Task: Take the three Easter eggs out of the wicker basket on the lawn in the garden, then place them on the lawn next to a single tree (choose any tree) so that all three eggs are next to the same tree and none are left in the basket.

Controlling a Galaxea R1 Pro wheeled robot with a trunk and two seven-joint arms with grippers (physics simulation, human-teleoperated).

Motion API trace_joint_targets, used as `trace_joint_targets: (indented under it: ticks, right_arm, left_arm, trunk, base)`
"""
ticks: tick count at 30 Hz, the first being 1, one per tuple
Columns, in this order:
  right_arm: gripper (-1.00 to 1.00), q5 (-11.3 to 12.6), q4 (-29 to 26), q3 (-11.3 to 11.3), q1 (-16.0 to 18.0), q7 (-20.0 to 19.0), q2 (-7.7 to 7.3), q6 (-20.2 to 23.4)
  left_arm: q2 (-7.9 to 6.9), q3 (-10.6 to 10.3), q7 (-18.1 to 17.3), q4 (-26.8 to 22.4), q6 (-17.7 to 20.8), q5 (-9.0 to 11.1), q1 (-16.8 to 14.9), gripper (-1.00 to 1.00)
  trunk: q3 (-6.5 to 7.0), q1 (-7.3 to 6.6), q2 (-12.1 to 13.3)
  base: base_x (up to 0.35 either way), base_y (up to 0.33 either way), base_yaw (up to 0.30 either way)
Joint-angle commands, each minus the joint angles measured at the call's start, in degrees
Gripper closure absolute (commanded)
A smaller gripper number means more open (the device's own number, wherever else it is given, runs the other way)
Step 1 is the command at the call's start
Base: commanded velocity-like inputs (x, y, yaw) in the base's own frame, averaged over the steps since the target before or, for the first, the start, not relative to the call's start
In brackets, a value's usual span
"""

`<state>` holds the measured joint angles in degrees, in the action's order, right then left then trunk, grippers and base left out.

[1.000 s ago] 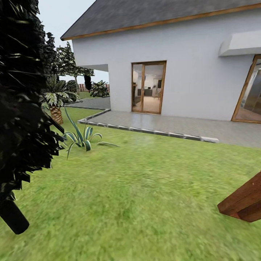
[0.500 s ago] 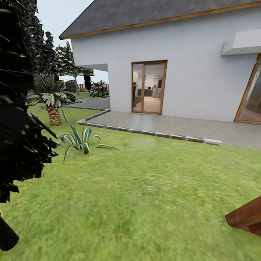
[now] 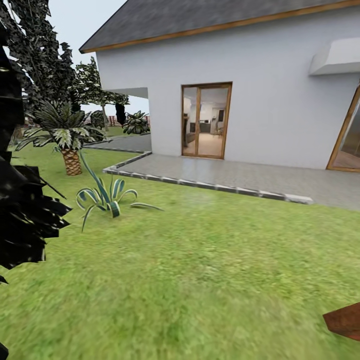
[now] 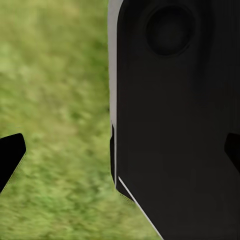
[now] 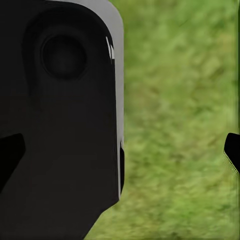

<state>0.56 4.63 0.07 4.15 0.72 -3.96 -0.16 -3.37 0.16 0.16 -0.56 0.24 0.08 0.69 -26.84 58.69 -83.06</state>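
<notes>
The view has moved forward: the dark foliage (image 3: 22, 220) and wooden beam (image 3: 345, 320) sit nearer the edges. Lawn (image 3: 200, 270) meets a paved patio (image 3: 260, 175) by the house (image 3: 250, 100). Both grippers' fingertips spread wide, empty.

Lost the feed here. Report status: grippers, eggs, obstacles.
Both grippers open, nothing between the fingers, grass below. No eggs or basket in sight; lawn ahead. Dark foliage close on the left, spiky plant beyond it.
</notes>
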Motion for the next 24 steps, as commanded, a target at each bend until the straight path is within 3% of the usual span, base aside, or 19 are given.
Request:
trace_joint_targets:
  ticks: [1,24]
  right_arm:
    - [-1.0,0.05,0.12,0.01,0.07,0.07,0.0,-0.02]
    - [-1.0,0.1,0.03,0.01,0.07,0.07,0.0,-0.1]
  left_arm:
    - [-0.02,0.01,0.02,-0.06,0.03,0.01,0.01,-1.0]
    - [-0.07,0.01,0.1,-0.05,0.03,0.09,0.03,-1.0]
  trunk:
    - [-0.04,0.03,-0.02]
    - [-0.04,0.03,-0.02]
  base:
    - [0.334,0.0,0.0]
    - [0.334,0.0,0.0]
